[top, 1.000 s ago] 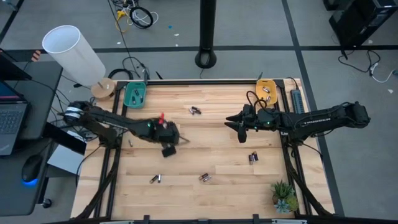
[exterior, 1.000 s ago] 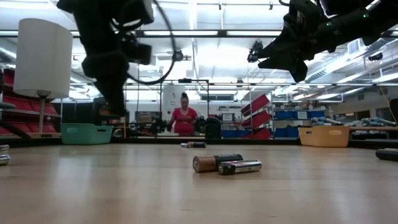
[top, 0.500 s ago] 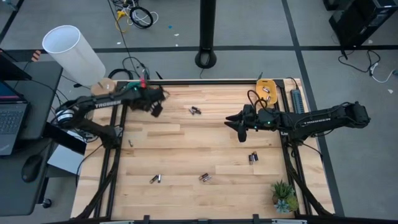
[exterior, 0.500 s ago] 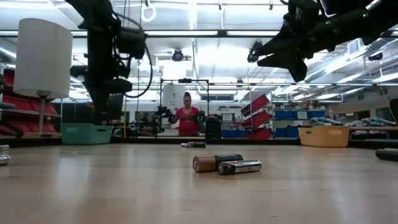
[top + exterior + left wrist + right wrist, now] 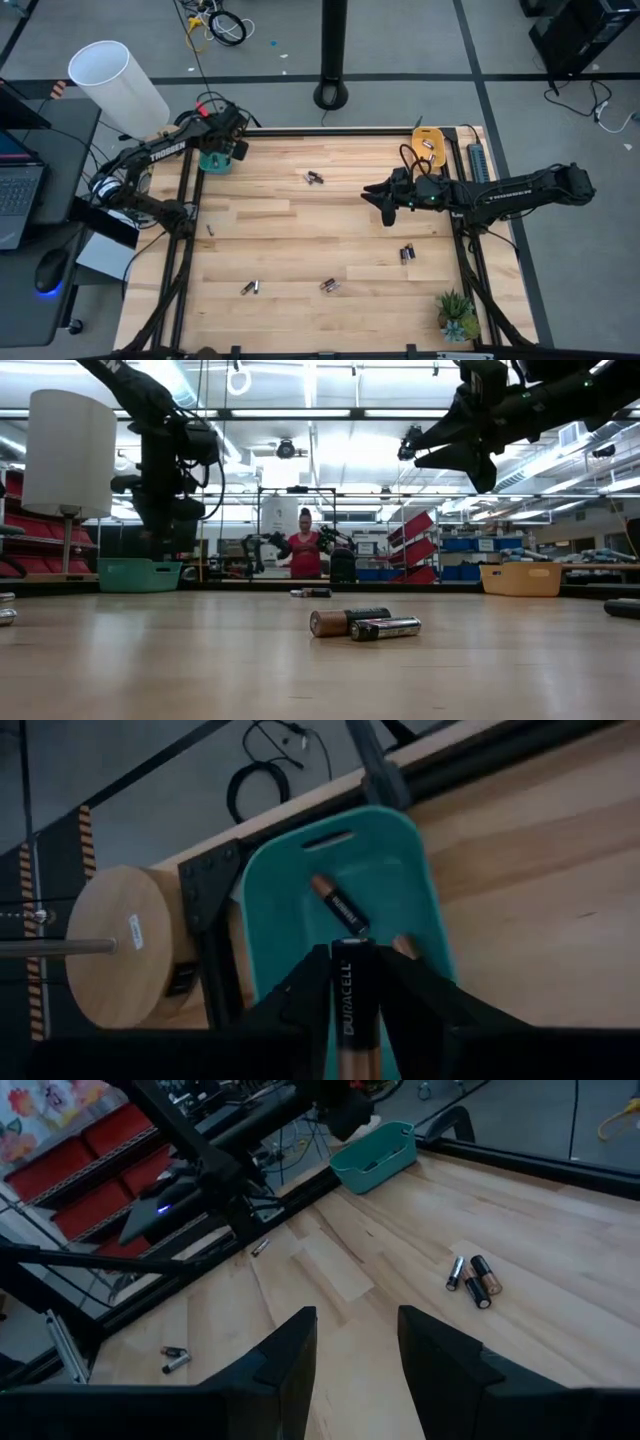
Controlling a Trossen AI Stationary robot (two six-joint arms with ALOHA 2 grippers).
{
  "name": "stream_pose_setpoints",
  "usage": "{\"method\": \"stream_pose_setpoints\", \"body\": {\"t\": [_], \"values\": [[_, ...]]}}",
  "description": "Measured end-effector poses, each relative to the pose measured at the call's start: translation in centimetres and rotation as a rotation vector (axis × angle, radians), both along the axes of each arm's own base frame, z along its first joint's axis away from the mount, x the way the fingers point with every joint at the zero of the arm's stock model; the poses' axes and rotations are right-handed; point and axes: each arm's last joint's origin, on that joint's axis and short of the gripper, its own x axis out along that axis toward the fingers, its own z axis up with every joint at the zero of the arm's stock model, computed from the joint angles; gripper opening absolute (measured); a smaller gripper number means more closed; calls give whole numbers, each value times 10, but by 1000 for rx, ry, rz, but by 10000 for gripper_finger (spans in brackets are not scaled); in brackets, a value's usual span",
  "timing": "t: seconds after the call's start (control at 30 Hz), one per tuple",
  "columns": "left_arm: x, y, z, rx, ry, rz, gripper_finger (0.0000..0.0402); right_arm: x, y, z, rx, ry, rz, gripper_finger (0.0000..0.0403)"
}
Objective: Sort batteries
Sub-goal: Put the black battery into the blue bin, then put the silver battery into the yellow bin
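Risk was mine: left claw (image 5: 345, 1020) clamped a battery (image 5: 347, 1005) over the teal tray (image 5: 275, 890); right claw (image 5: 355, 1355) apart; early release could bounce it out.

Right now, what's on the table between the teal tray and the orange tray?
In the high view, one small cluster of three batteries lies between the teal tray and the orange tray; otherwise bare wood.

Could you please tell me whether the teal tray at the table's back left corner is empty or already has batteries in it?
Not empty: the left wrist view shows at least one battery lying inside the teal tray.
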Motion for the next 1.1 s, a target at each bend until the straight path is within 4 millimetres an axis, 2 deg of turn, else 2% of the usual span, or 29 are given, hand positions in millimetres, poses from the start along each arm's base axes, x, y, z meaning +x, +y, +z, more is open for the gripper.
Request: {"method": "stream_pose_setpoints", "body": {"t": [0.2,0.37,0.5,0.6,0.7,0.8,1.0,1.1], "values": [[-6,-6,-1,-69,58,-7,157,0,-3,-1,-19,14,-9,150],[-1,-23,10,-196,-114,-35,170,-1,-5,-1,-25,17,-16,150],[4,-52,25,-286,-220,-52,167,-1,-5,-1,-50,25,-9,150],[3,-81,32,-420,-237,-31,165,-1,-5,-1,-72,31,-2,150],[1,-110,36,-552,-199,5,165,-1,-5,0,-101,34,6,150],[1,-133,37,-591,-121,56,165,0,-5,1,-148,27,15,150],[18,-155,17,-642,-213,61,165,1,-5,7,-173,-30,33,150],[24,-163,-1,-697,-181,64,165,2,-2,9,-165,-53,54,150]]}}
